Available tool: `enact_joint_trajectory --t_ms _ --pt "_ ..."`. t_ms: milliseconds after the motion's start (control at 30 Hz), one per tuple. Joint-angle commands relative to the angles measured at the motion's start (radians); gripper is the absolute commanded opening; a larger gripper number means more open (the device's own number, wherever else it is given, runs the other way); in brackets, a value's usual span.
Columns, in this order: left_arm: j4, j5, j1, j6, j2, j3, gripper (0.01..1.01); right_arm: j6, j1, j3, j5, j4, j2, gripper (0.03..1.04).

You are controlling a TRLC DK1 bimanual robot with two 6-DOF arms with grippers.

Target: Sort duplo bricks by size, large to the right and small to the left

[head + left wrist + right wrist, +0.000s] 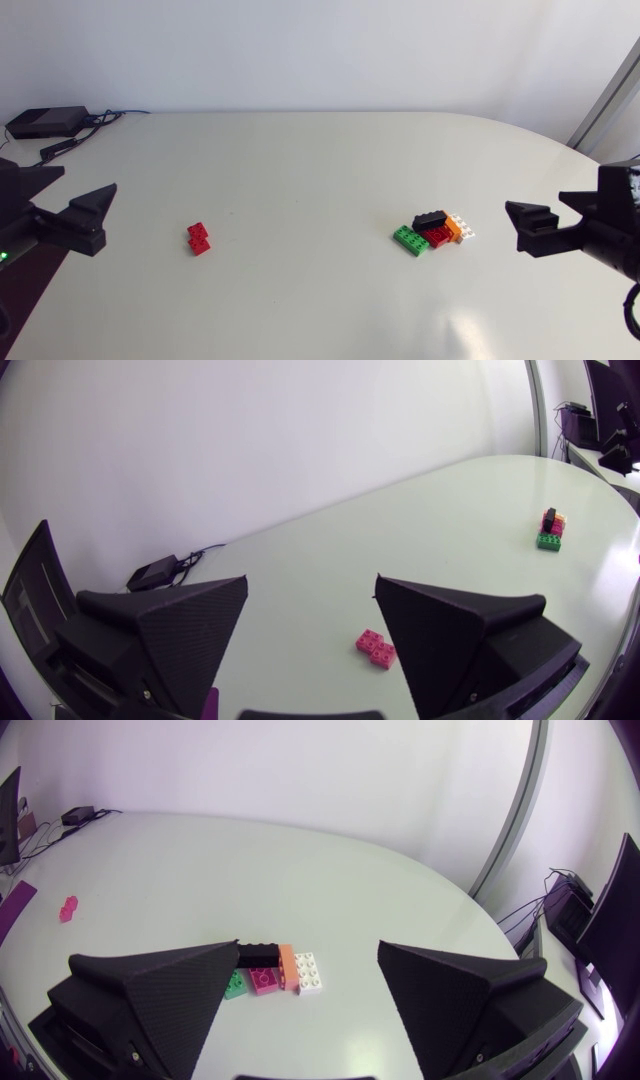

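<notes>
Two small red bricks [198,238] [376,649] lie joined together left of the table's middle, also seen far off as the small red pair [68,908]. On the right lies a tight cluster of large bricks: green [410,240] [235,983], black [430,219] [258,954], red [437,236] [264,981], orange [453,227] [288,966] and white [464,228] [308,973]. The same cluster [549,530] shows far ahead in the left wrist view. My left gripper [88,178] [311,582] hovers open and empty at the left edge. My right gripper [533,200] [308,948] is open, empty, just right of the cluster.
A black box [47,122] [153,573] with cables sits at the table's back left corner. Bare tabletop [310,200] stretches between the red pair and the cluster.
</notes>
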Motion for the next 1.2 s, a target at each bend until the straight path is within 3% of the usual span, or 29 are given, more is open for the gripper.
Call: enact_joint_trajectory --t_ms 0,400,1000,1167 --pt "-0.004 -0.007 0.023 -0.017 -0.043 -0.030 0.918 -0.002 -0.023 -0.049 0.012 0.023 -0.047 1.00" --pt "0.106 -0.031 -0.001 -0.153 -0.220 -0.213 0.975 0.062 -0.012 -0.242 0.015 0.163 -0.249 1.00" --pt "0.281 -0.069 -0.048 -0.368 -0.486 -0.500 0.979 0.166 0.014 -0.538 0.021 0.376 -0.550 1.00" --pt "0.285 -0.070 -0.049 -0.372 -0.491 -0.506 0.979 0.168 0.014 -0.543 0.021 0.380 -0.556 1.00"
